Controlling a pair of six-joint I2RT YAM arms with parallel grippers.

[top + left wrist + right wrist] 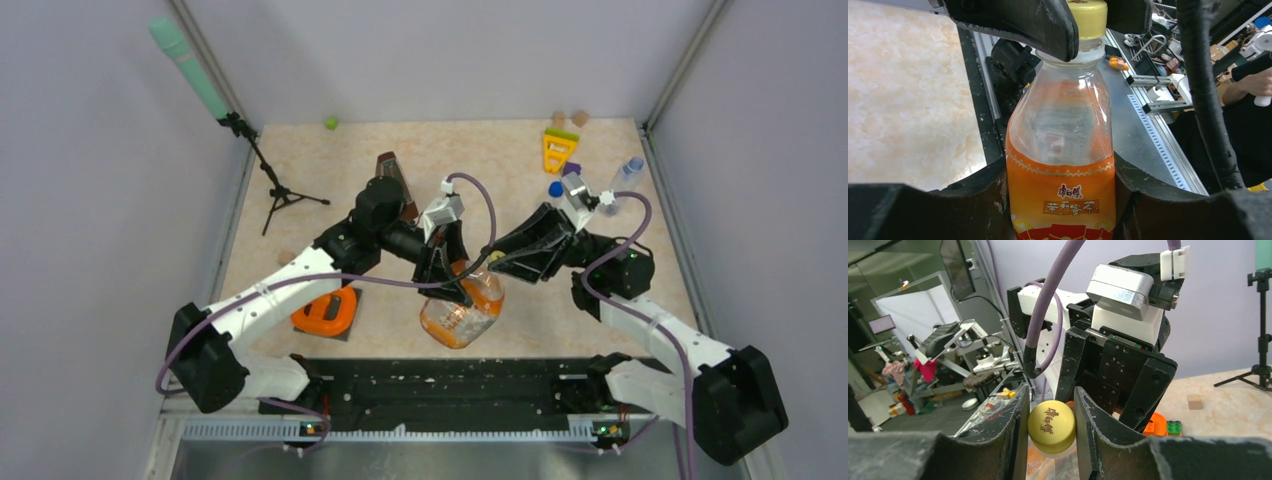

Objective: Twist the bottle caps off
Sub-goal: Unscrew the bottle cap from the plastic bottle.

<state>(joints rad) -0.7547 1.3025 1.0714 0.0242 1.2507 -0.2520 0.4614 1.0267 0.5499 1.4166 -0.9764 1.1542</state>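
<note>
At the left of the table [310, 160] a microphone stand [272, 190] was seen, and an orange object [327, 311] was lying nearer the arms, beside the left arm. The left gripper [456, 288] was clamped on the squat orange-tinted bottle [462, 315], which was placed near the middle of the table's front edge. Whether the bottle was resting on the surface could not be told. In the left wrist view the fingers [973, 205] were pressed against both sides of the orange label. The yellow cap [1091, 17] was seated on the bottle's neck. The right gripper [489, 262] was closed on that cap from the right. In the right wrist view its fingers [1013, 430] were set tight against either side of the cap. Farther right, well apart from both grippers, a blue cap [555, 188] was lying on the table. A slim bottle [627, 177] was seen near the right edge.
</note>
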